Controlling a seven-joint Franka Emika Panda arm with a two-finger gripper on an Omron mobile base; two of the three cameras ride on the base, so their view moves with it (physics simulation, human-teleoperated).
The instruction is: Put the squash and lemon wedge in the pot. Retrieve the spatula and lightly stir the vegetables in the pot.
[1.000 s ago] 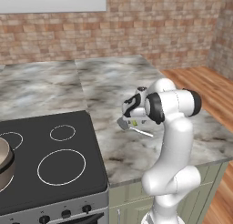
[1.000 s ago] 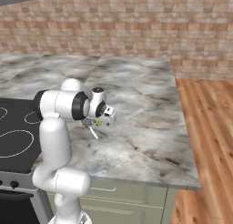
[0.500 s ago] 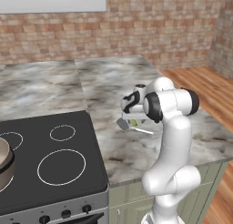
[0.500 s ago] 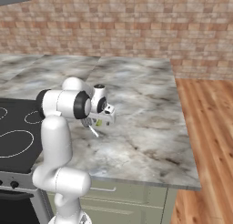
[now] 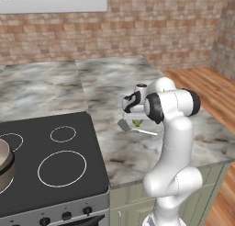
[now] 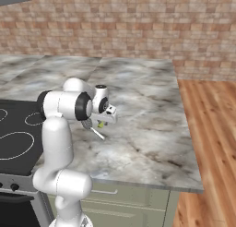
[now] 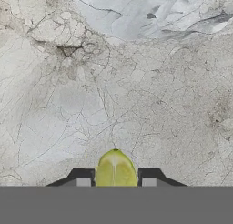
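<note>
Yellow-green lemon wedge [image 7: 115, 169] sits between the 2 fingertips of the gripper [image 7: 115, 177], jaws closed onto it, over the marble counter [image 7: 136, 82]. Spatula [image 5: 125, 125] lies on the counter just under the gripper; pot [image 5: 4, 163] far off to its left on the stove [image 5: 50, 174]

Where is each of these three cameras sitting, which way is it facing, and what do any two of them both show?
Left base view: behind the arm on its left, looking forward and down over stove and counter; the arm rises at lower right, the spatula beneath its hand.
Right base view: behind on the right, same counter; arm at lower left.
Hand view: on the hand, looking down at the marble; fingers flank the lemon wedge.
Both base views share the spatula and lemon wedge.
</note>
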